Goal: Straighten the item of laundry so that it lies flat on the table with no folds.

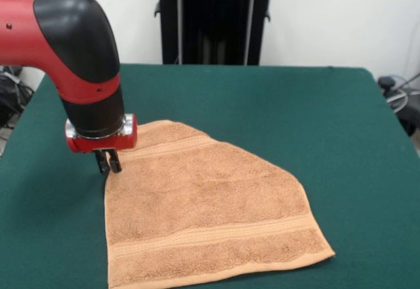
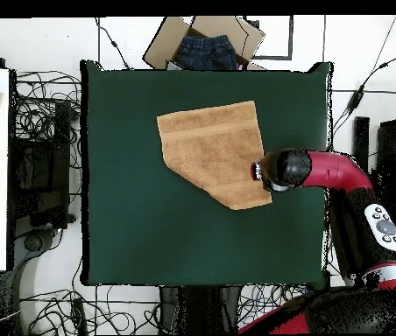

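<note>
Terry towel (image 1: 207, 203) lay with one corner folded under; my gripper (image 1: 108, 164), fingers together at its nine-o'clock edge, seemingly pinching it, needed a slow outward drag across the table (image 1: 341, 138).

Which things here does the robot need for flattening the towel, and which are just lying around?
For the job:
- towel, one corner looks folded over
- green table
- gripper, at the towel's edge

Just lying about:
- cardboard box with denim in it, beyond the table
- cables on the floor
</note>
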Motion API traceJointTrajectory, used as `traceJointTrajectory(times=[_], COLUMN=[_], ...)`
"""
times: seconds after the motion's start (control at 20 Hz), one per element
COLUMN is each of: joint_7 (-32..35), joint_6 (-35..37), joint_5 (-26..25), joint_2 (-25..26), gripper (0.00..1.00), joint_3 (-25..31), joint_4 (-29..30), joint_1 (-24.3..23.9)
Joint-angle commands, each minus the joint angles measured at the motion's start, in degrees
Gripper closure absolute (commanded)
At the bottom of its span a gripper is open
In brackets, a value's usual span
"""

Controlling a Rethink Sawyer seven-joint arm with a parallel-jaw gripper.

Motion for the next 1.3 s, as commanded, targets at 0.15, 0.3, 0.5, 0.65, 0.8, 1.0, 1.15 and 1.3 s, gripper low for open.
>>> traceJointTrajectory(times=[0.15, 0.3, 0.5, 0.65, 0.8, 1.0, 1.15, 1.3], joint_7=[-7.54, -13.18, -18.84, -22.5, -25.78, -29.67, -32.21, -35.32], joint_6=[-7.28, -4.15, -2.32, -1.27, 0.3, 2.53, 3.63, 4.21], joint_5=[-2.01, -1.94, -2.21, -2.89, -3.39, -3.47, -3.33, -2.82], joint_2=[7.96, 7.78, 7.76, 7.76, 8.43, 8.44, 8.49, 9.56], gripper=[1.0, 1.0, 1.0, 1.0, 1.0, 1.0, 1.0, 1.0], joint_3=[3.13, 4.33, 5.54, 6.78, 7.81, 8.53, 8.75, 9.33], joint_4=[-0.07, -1.15, -1.9, -3.01, -5.0, -7.02, -8.07, -9.92], joint_1=[-0.56, -2.73, -5.73, -7.44, -8.26, -8.63, -9.07, -9.68])
